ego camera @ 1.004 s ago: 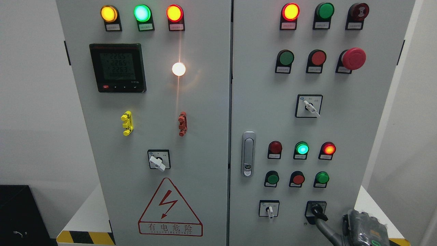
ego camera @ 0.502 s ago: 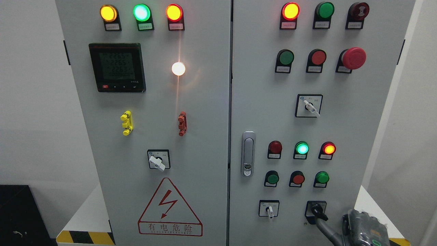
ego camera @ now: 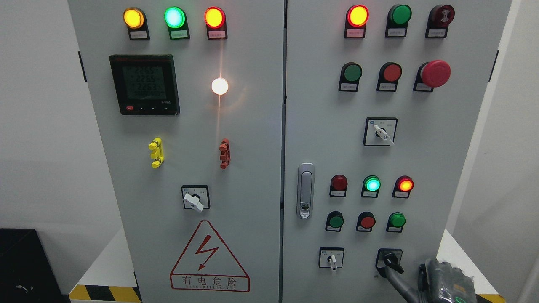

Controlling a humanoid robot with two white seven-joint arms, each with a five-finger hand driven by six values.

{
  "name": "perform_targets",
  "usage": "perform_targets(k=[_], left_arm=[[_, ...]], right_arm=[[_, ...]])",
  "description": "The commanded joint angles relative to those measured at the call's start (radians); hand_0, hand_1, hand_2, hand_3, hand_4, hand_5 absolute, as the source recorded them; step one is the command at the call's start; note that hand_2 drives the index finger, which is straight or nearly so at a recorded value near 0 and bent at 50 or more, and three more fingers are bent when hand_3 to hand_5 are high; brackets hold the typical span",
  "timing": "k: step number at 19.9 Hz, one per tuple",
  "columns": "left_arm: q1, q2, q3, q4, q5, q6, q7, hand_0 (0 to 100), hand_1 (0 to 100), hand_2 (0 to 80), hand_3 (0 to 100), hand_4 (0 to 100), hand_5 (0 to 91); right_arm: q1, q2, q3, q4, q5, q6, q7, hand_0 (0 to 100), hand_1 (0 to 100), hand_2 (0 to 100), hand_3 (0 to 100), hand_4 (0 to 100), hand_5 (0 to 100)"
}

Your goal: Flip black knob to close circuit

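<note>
My right hand [ego camera: 438, 282] sits at the lower right corner — one finger [ego camera: 396, 280] reaches the black knob [ego camera: 390, 261]; I cannot tell its grip.

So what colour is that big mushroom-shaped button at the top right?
The mushroom button is red; the head view, the only one, shows it clearly.
</note>
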Motion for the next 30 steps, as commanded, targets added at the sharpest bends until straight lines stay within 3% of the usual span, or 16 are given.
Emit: perform_targets(k=[1,9,12,14,16,23,26,29,30], left_arm=[[0.006,0.000,0.000,0.000,0.000,0.000,0.000,12,56,0.0,0,0,0.0],[0.006,0.000,0.000,0.000,0.001,0.000,0.000,12,56,0.0,0,0,0.0],[0.006,-0.001,0.000,0.000,0.000,0.000,0.000,12,56,0.0,0,0,0.0],[0.006,0.000,0.000,0.000,0.000,0.000,0.000,12,56,0.0,0,0,0.0],[0.006,0.000,0.000,0.000,0.000,0.000,0.000,12,56,0.0,0,0,0.0],[0.006,0.000,0.000,0.000,0.000,0.000,0.000,12,56,0.0,0,0,0.0],[0.006,0.000,0.000,0.000,0.000,0.000,0.000,12,56,0.0,0,0,0.0],[0.006,0.000,0.000,0.000,0.000,0.000,0.000,12,56,0.0,0,0,0.0],[0.006,0.000,0.000,0.000,0.000,0.000,0.000,12,56,0.0,0,0,0.0]], right_arm=[[0.022,0.004,0.063,0.004,-0.001,-0.009,-0.017,0,0,93,100,98,99],[0.085,0.013,0.140,-0.029,-0.002,-0.018,-0.055,0,0,93,100,98,99],[0.098,0.013,0.149,-0.045,-0.004,-0.033,-0.093,0,0,92,100,98,98],[0.117,0.013,0.153,-0.068,-0.013,-0.037,-0.096,0,0,92,100,97,98],[0.140,0.012,0.173,-0.090,-0.083,-0.038,-0.104,0,1,90,100,97,98],[0.220,0.012,0.222,-0.156,-0.354,-0.038,-0.196,0,7,76,100,89,85],[0.272,0.009,0.235,-0.196,-0.525,-0.037,-0.245,0,10,65,92,83,76],[0.325,0.007,0.235,-0.254,-0.689,-0.034,-0.260,0,12,52,73,69,63],[0.339,0.006,0.233,-0.274,-0.738,-0.034,-0.259,0,12,45,62,61,56]])
